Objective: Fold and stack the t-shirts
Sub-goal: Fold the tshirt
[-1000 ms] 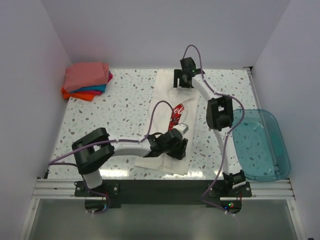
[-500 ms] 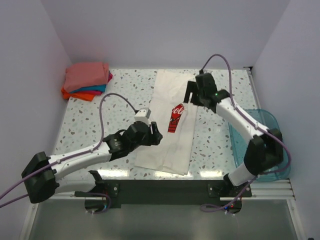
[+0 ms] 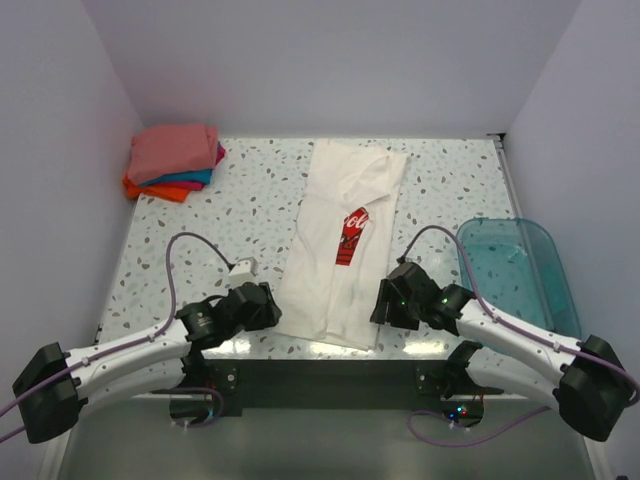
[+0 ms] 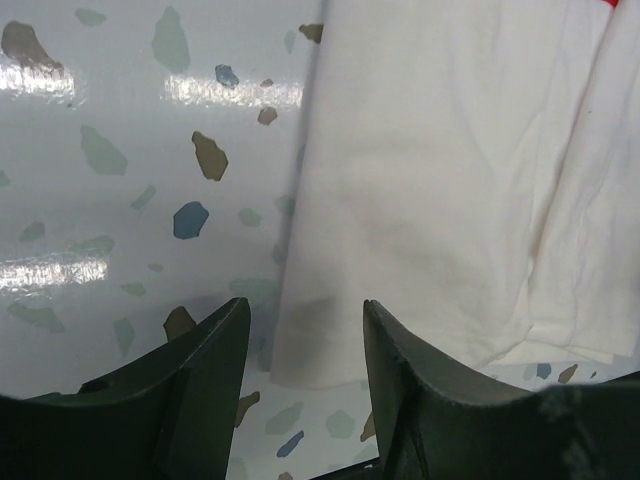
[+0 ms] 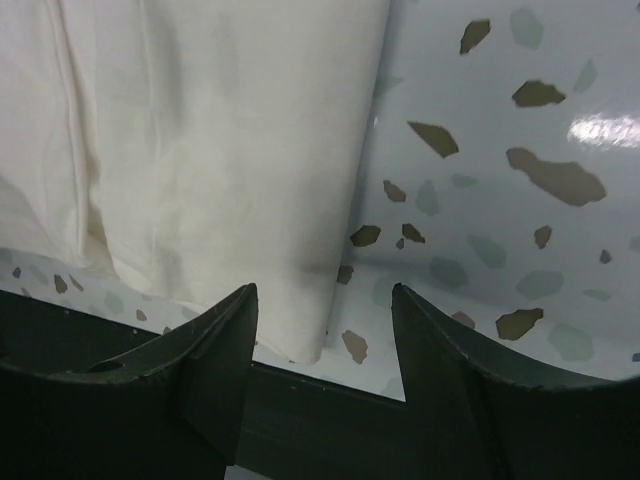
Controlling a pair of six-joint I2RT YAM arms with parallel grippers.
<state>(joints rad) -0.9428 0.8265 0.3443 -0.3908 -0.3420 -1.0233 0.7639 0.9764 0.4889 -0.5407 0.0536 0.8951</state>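
The white t-shirt [image 3: 340, 250] lies folded lengthwise into a long strip down the middle of the table, red chest print [image 3: 348, 236] facing up. My left gripper [image 3: 268, 312] is open and low at the strip's near left corner [image 4: 310, 360], which lies between its jaws. My right gripper [image 3: 380, 308] is open and low at the near right corner [image 5: 310, 335], which lies between its jaws. A stack of folded shirts sits at the far left: salmon-pink [image 3: 172, 150] on top, teal [image 3: 190, 180] and orange [image 3: 150, 190] beneath.
A translucent teal plastic bin [image 3: 520, 290] sits at the table's right edge. The table's dark front rail [image 5: 330, 410] runs just below the shirt's near hem. White walls enclose the table on three sides.
Both arms have moved from over the shirt to its near corners. The shirt still lies in the same long strip.
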